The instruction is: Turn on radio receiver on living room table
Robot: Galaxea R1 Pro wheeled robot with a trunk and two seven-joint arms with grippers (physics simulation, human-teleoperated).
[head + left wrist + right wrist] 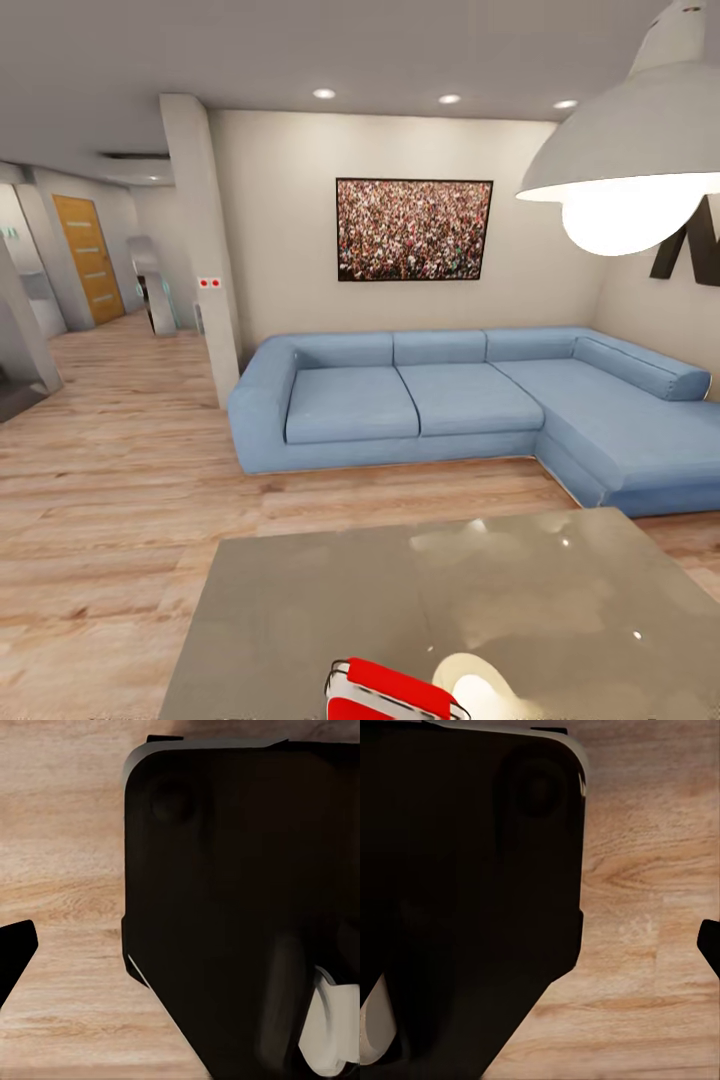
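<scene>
Radio (392,693) is sitting at the near edge of the glossy grey table (520,600), with the blue sofa (450,405) well beyond it; it is probably light, rigid and smooth-sided, best steadied by its casing, and jaw state I cannot tell

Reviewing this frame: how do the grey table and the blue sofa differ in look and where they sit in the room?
The table has a glossy grey top that mirrors the lamp's glow; the sofa is matte blue and cushioned. The table is flat and square-edged, while the sofa is L-shaped with rounded arms. The table is nearest the camera and carries the red radio receiver at its near edge; the sofa stands beyond it by the wall. Both stand on the wood floor.
</scene>
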